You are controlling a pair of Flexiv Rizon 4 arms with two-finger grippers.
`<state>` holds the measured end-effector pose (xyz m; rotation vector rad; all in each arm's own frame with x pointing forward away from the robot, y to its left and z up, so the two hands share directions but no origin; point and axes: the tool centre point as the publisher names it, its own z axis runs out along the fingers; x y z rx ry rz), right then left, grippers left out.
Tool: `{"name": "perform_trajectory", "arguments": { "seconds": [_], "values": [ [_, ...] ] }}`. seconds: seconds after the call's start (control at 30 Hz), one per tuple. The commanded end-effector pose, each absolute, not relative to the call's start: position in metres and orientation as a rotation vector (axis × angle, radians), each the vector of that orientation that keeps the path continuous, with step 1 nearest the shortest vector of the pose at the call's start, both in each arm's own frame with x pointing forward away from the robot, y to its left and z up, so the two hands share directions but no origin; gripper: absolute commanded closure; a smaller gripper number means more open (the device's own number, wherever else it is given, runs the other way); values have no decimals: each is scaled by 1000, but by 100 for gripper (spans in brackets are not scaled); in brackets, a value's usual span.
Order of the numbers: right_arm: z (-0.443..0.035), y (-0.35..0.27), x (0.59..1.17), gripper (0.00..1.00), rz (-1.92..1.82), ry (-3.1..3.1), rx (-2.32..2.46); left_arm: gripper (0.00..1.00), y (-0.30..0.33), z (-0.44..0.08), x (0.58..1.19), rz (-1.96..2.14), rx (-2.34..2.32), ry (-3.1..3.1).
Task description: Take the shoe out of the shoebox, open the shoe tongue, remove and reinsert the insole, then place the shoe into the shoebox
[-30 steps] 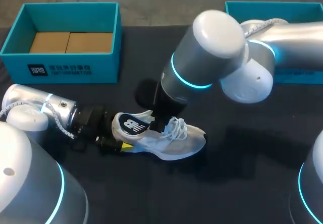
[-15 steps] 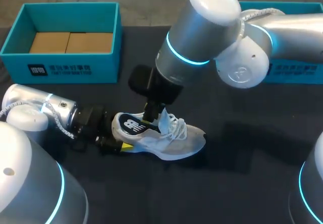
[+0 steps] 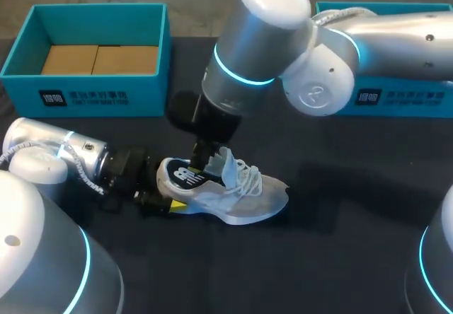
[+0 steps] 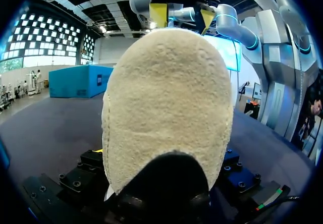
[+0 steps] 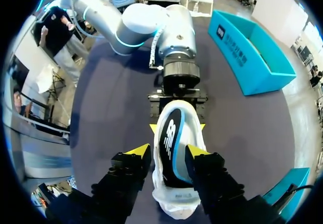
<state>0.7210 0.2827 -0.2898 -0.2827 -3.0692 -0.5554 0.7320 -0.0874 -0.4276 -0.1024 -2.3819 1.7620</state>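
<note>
the shoe (image 3: 233, 195) is out of the shoebox (image 3: 85, 96) at upper left and lies on the table (image 3: 340, 243) at lower middle, heel pinched by the left claw (image 5: 176, 127), its tongue (image 3: 228, 160) seems lifted, and the right claw (image 5: 166, 151) hangs half closed over the opening, so i judge that taking out and refitting the insole (image 5: 170, 144), then boxing the shoe, are left.

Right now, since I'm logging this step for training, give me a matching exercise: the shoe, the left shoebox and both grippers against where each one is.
1. shoe
2. left gripper
3. right gripper
4. left shoebox

a. holds only brown cardboard
b. hangs over the shoe's opening
c. lies on the black table, outside any box
d. its fingers clamp the shoe's heel

Pairs: 1-c, 2-d, 3-b, 4-a
</note>
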Motion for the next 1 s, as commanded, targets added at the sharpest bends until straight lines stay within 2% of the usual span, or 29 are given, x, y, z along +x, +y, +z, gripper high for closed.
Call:
{"name": "perform_trajectory", "arguments": {
  "seconds": [0.03, 0.2, 0.4, 0.77, 0.83, 0.9, 0.93, 1.0],
  "values": [
    [-302, 292, 729, 58, -548, -3051, -282, 100, -88, -427, 732, 1760, -101, -2385],
    [-308, 289, 731, 61, -562, -3043, -293, 100, -88, -427, 732, 1760, -101, -2385],
    [-314, 287, 731, 69, -568, -3024, -304, 100, -88, -427, 732, 1760, -101, -2385],
    [-307, 289, 728, 74, -563, -3039, -297, 100, -88, -427, 732, 1760, -101, -2385],
    [-306, 289, 728, 78, -560, -3038, -294, 100, -88, -427, 732, 1760, -101, -2385],
    [-306, 290, 729, 97, -559, -3036, -290, 100, -88, -427, 732, 1760, -101, -2385],
    [-306, 290, 729, 100, -560, -3036, -290, 100, -88, -427, 732, 1760, -101, -2385],
    [-307, 290, 729, 100, -560, -3034, -285, 100, -88, -427, 732, 1760, -101, -2385]
  ]
}}
